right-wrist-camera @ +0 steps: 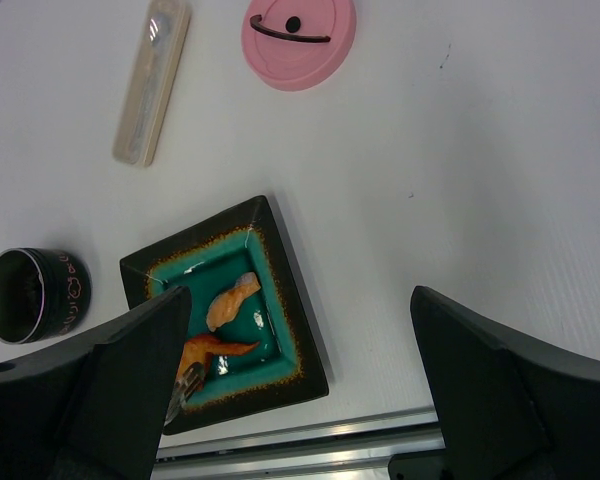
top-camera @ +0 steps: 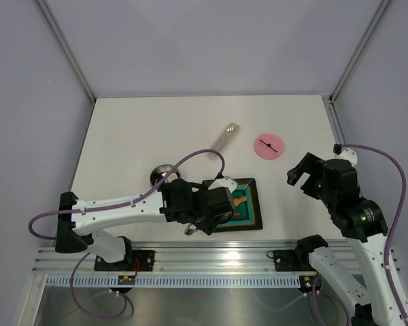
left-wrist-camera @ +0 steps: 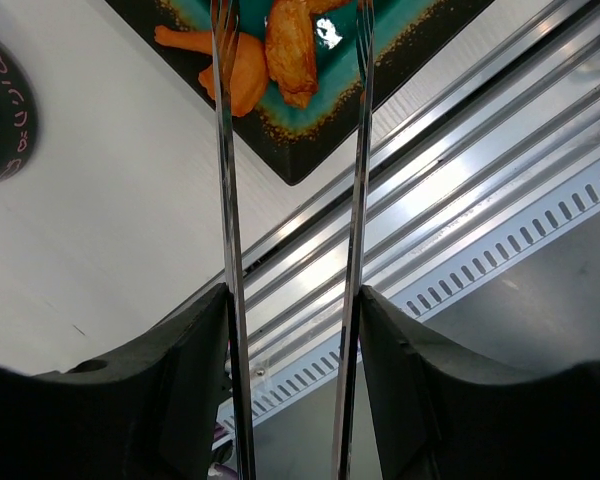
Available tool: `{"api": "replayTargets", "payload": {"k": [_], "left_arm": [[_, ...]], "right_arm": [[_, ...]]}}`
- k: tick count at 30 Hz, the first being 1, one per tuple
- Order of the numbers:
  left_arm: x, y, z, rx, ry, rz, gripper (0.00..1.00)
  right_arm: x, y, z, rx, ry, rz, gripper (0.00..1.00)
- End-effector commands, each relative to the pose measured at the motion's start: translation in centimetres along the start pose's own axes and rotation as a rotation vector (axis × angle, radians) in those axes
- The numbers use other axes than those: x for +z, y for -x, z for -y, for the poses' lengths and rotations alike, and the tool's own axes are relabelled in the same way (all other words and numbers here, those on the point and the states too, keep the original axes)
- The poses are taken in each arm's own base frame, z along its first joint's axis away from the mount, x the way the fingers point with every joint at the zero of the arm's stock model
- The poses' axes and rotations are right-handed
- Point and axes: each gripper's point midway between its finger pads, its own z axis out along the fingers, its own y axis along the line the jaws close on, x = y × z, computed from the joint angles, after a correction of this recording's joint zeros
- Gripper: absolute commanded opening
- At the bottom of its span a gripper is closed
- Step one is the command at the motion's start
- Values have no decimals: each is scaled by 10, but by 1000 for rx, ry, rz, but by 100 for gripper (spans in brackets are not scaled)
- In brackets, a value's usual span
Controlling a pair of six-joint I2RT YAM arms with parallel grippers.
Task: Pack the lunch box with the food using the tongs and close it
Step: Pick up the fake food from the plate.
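Slim, shiny silver tongs ran lengthwise between the black left fingers, which clamped both thin arms. The tips pointed at orange food pieces on the square, glossy teal plate. The right fingers gaped wide, empty, right of that plate. A round steel tin stood open near it.

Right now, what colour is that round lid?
The lid is pink with a black handle; right wrist view shows it best.

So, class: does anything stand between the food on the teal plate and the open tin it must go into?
Nothing visible does. In the right wrist view only bare table separates the plate from the tin, whose mouth is open; the pink lid lies well away.
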Motion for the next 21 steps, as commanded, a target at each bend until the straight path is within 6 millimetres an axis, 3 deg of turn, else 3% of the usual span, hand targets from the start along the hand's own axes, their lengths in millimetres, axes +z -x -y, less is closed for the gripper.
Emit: {"api": "replayTargets", "payload": {"k": [1,11,21], "left_arm": [[-15,11,-4,-27,12,54,55],[-15,-3,-24,-58,101,22,49],[-11,-19,-25,-72,80,-17,43]], "right_arm": [[2,3,-4,10,11,8,100],[3,-1,-2,7,9,0,99],[5,-4,-4,17,20,-9,99]]}}
